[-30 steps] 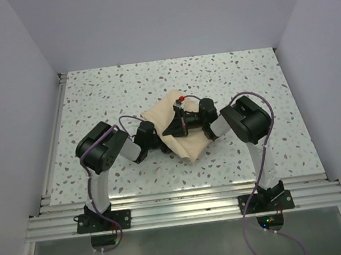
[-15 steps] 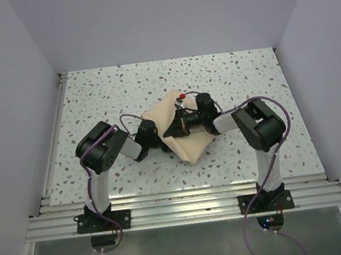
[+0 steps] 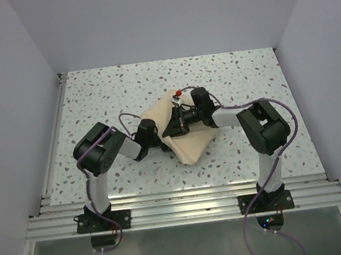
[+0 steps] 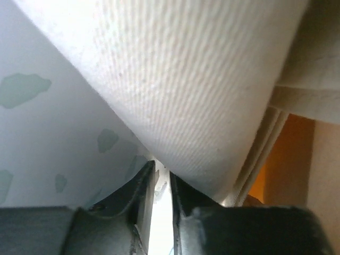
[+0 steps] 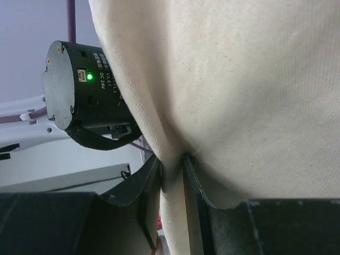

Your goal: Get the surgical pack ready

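Note:
The surgical pack's tan cloth (image 3: 191, 146) lies as a folded bundle on the speckled table (image 3: 104, 92). Its tray, instruments and packets are hidden. My left gripper (image 3: 158, 140) sits low at the bundle's left edge. In the left wrist view its jaws (image 4: 162, 172) stand nearly closed under the cloth (image 4: 202, 79), with a thin bright layer between them. My right gripper (image 3: 174, 129) is over the bundle's middle. In the right wrist view it (image 5: 172, 164) is slightly open around a fold of cloth (image 5: 239, 79) that runs down between the fingers.
White walls close the table on the left, far and right sides. An aluminium rail (image 3: 181, 210) runs along the near edge. A black motor housing with a green light (image 5: 79, 90), part of the left arm, is close beside the lifted cloth. A small red-tipped part (image 3: 179, 93) shows by the right wrist.
My right gripper has turned a little at the cloth fold, and its elbow has swung right and straightened. The left gripper has stayed at the bundle's left edge.

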You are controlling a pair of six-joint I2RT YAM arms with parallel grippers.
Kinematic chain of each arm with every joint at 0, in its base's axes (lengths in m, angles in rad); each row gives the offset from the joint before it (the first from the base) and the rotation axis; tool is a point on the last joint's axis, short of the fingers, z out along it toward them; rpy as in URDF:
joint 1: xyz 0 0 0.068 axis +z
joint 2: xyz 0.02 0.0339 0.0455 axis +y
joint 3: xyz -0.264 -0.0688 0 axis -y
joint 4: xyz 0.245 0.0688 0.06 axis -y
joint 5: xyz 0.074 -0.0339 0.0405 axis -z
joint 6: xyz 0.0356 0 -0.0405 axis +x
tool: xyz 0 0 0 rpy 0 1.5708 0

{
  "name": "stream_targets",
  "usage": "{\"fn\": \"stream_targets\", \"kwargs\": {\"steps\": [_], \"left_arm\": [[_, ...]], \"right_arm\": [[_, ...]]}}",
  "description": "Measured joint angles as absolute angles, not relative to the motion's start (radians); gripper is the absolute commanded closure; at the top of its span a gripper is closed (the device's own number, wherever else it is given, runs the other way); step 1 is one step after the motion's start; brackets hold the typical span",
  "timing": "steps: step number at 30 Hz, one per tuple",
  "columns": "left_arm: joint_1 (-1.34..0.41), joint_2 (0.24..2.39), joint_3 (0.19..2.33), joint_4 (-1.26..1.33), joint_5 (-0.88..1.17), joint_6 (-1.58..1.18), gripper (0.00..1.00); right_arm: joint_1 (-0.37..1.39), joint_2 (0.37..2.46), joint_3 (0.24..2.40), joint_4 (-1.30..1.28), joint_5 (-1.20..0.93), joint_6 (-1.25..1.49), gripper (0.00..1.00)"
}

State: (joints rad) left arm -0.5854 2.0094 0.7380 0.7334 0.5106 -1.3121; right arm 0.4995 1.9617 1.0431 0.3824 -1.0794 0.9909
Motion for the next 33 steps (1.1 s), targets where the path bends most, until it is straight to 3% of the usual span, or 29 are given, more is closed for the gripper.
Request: {"fn": "stream_targets", "kwargs": {"steps": [6, 20, 26, 33], "left_arm": [[-0.586, 1.967, 0.702, 0.736, 0.486, -1.311, 0.58], [-0.583, 1.755, 0.526, 0.654, 0.387, -1.265, 0.52], [-0.581, 1.632, 0.489, 0.551, 0.354, -1.201, 0.36], [-0.552, 1.431, 0.479, 0.329, 0.277, -1.077, 0.31]], "right_arm": [[0.512, 1.934, 1.107, 0.216, -1.071, 0.875, 0.61], [0.529, 1.909, 1.161, 0.037, -1.082, 0.765, 0.51], [0.509, 1.91, 1.163, -0.029, -1.044, 0.72, 0.44], [0.503, 1.91, 1.163, -0.069, -1.009, 0.685, 0.44]]}}
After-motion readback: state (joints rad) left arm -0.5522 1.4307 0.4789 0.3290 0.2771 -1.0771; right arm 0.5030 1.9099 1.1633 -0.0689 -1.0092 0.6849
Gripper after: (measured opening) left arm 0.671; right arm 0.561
